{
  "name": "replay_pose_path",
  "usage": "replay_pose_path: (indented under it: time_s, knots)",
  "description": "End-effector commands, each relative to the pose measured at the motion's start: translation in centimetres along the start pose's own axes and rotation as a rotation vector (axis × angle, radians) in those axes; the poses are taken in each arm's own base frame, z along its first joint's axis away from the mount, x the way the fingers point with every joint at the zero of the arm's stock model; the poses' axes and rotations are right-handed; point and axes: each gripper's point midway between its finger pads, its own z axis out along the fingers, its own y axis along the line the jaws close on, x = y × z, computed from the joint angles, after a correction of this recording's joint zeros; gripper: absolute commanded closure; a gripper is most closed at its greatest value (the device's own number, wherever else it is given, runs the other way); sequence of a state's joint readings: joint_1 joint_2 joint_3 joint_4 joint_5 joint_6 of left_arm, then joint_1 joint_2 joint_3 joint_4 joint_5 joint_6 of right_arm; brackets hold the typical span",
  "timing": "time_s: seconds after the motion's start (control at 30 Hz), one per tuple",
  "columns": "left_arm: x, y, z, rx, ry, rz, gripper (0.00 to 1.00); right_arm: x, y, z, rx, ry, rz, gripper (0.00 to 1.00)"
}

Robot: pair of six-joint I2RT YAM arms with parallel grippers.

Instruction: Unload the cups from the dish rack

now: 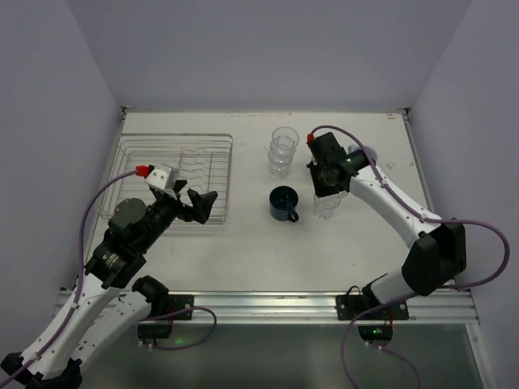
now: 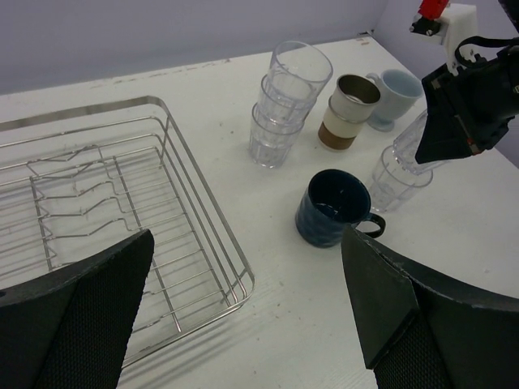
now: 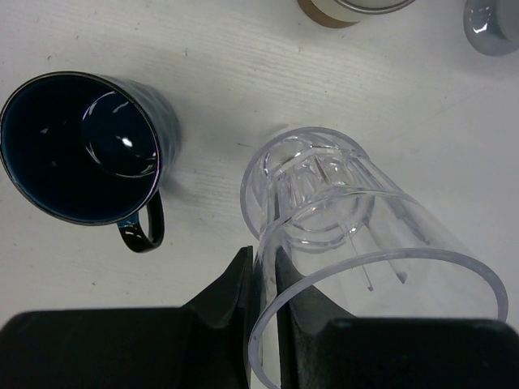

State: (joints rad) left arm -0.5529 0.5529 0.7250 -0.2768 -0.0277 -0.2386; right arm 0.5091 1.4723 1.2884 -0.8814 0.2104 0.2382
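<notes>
Right gripper (image 3: pixel 263 279) pinches the clear tumbler (image 3: pixel 365 235) by its rim, just right of the dark blue mug (image 3: pixel 81 146); lower it level and release only once seated. Left gripper (image 1: pixel 197 204) is spread open, empty.

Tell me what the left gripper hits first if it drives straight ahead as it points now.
Probably the right gripper or its arm: the open left gripper points almost level, well above the dark blue mug, past the dish rack corner. Depth is unclear.
</notes>
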Motion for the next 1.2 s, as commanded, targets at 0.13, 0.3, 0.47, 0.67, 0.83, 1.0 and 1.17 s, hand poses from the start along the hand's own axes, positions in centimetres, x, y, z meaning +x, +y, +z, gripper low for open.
replay_pose_path:
  time_s: [0.13,0.3,0.47,0.67,0.83,1.0,1.17]
  knots:
    - [0.2,0.1,0.0,0.003,0.008,0.030,0.00,-1.7,0.2,-0.1,-0.007,0.000,-0.047,1.00]
    - [0.1,0.1,-0.1,0.003,0.003,0.030,0.00,-0.9,0.2,1.0,0.004,0.044,-0.049,0.99]
    - [0.1,0.1,-0.1,0.002,0.003,0.030,0.00,-0.7,0.1,1.2,0.010,0.055,-0.048,0.96]
    - [0.3,0.3,0.1,-0.008,0.014,0.028,0.00,-0.9,0.3,1.7,0.007,0.064,-0.062,0.72]
    - [0.5,0.5,0.2,-0.016,0.018,0.028,0.00,-1.8,0.4,1.3,0.000,0.033,-0.058,0.56]
    - [0.5,0.8,0.4,-0.025,0.023,0.026,0.00,-3.5,0.3,-0.8,-0.015,-0.062,-0.031,0.48]
    - [0.3,1.3,0.6,-0.048,0.014,0.021,0.00,-5.2,0.3,-4.4,-0.063,-0.216,0.018,0.36]
